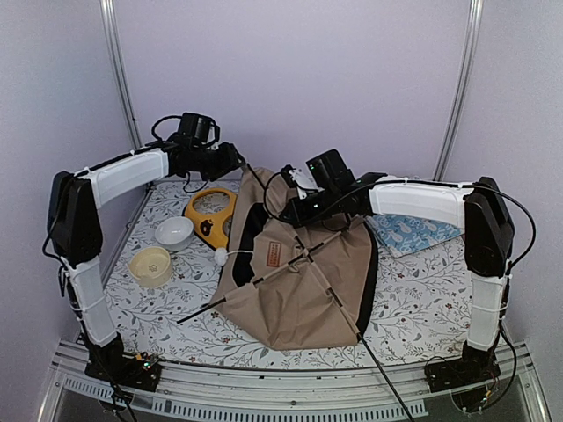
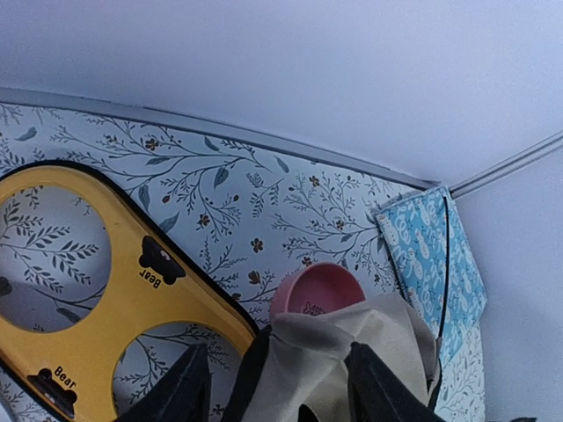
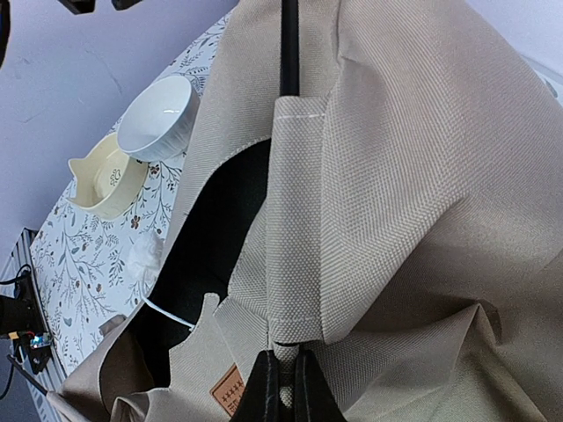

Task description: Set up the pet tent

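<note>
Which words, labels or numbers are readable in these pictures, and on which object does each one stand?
"Bear": on the yellow feeder, between its two holes.
"Bear": on the same feeder, near its lower end.
The brown label patch on the pet tent: print too small to read.
The pink bowl: dark print, too blurred to read.

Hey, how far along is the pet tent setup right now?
Done: black poles are threaded through the pet tent and cross over its canvas. In hand: the right hand is pinched on a pole sleeve, and tent fabric sits between the fingers of the left hand, grip unclear. Left: the tent lies slumped on the table, so it has yet to be raised and stood upright.
</note>
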You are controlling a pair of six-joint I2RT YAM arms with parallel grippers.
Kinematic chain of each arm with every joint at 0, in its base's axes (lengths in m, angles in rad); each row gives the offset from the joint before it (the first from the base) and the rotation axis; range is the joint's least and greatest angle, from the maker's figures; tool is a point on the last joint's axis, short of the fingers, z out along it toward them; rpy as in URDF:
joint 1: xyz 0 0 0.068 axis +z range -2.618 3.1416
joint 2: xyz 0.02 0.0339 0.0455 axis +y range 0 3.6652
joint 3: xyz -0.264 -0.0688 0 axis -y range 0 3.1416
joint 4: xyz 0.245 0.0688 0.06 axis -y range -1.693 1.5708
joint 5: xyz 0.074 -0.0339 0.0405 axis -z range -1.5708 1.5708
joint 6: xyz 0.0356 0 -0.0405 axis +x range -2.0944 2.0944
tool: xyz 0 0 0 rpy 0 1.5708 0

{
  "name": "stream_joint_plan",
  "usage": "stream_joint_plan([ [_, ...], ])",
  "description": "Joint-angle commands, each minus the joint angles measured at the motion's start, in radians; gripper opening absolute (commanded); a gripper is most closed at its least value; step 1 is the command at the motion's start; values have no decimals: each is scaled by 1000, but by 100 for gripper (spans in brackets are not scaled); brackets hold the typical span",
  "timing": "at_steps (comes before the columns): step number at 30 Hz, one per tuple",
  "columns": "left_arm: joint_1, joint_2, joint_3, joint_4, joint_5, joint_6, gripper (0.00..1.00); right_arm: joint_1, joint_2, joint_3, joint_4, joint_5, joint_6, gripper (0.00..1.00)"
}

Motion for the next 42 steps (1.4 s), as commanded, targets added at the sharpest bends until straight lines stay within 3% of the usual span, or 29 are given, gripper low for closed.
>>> stream_joint_plan([
  [1,20,32,20,17,76,-71,55,7,10,24,45,14,-10,0],
  [6,20,37,40,11,62,-74,55,9,13,24,39,20,-12,0],
  [17,-16,25,49,-39,-32,-94,42,33,29,37,32,89,-16,0],
  [28,-24,37,44,-79,-78,-108,41,75,90,68,9,152,-35,0],
  [42,-24,96,44,-89,-98,-118,31,89,136,95,-28,163,-32,0],
])
